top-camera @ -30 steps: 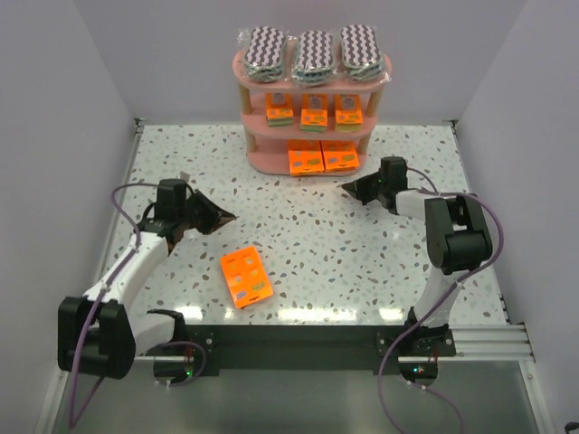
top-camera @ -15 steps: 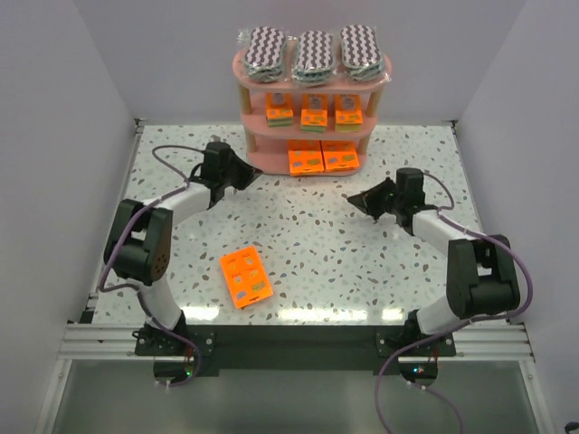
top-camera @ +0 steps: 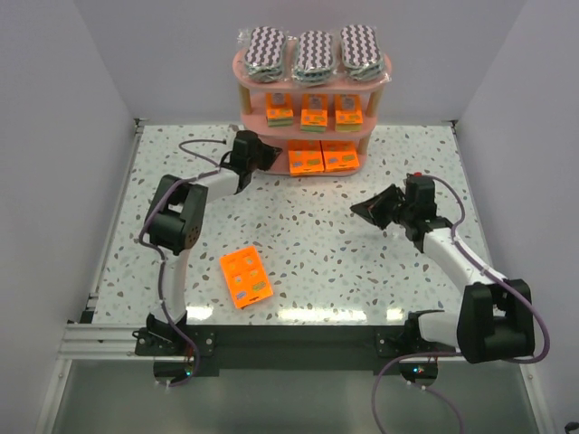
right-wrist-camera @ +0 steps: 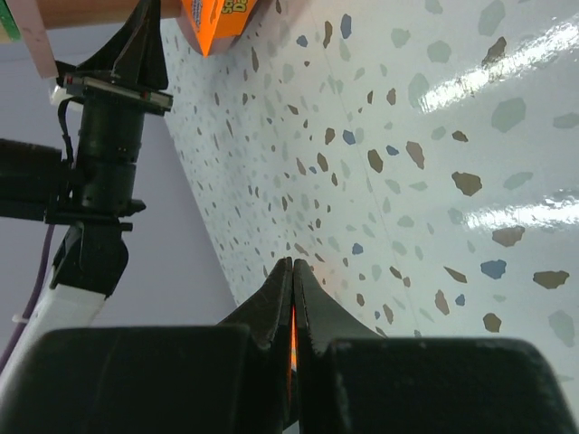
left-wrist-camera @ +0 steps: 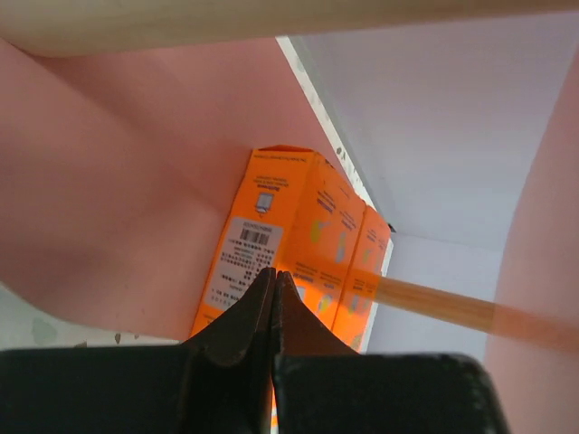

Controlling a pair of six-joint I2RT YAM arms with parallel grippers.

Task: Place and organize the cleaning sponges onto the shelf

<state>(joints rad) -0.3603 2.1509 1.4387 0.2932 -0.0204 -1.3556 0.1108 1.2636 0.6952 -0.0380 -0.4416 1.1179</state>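
Observation:
The pink shelf (top-camera: 256,159) stands at the table's back. Three zigzag sponge packs (top-camera: 313,51) lie on its top board, three small orange packets (top-camera: 314,114) on the middle board, and two larger orange packets (top-camera: 322,157) on the bottom board. Another larger orange packet (top-camera: 246,278) lies flat on the table in front. My left gripper (top-camera: 268,152) is shut and empty at the shelf's bottom left end; its wrist view shows the shut tips (left-wrist-camera: 274,273) before the bottom packets (left-wrist-camera: 298,235). My right gripper (top-camera: 361,210) is shut and empty over the table's right middle (right-wrist-camera: 291,262).
Grey walls close in the speckled table (top-camera: 317,235) on three sides. The left arm (right-wrist-camera: 99,136) reaches across to the shelf. A wooden shelf post (left-wrist-camera: 452,307) crosses the left wrist view. The black front rail (top-camera: 289,336) runs along the near edge.
My left gripper has swung from the table's left middle up to the shelf's bottom left end. My right gripper has drawn back a little toward the near right. The table packet has not moved.

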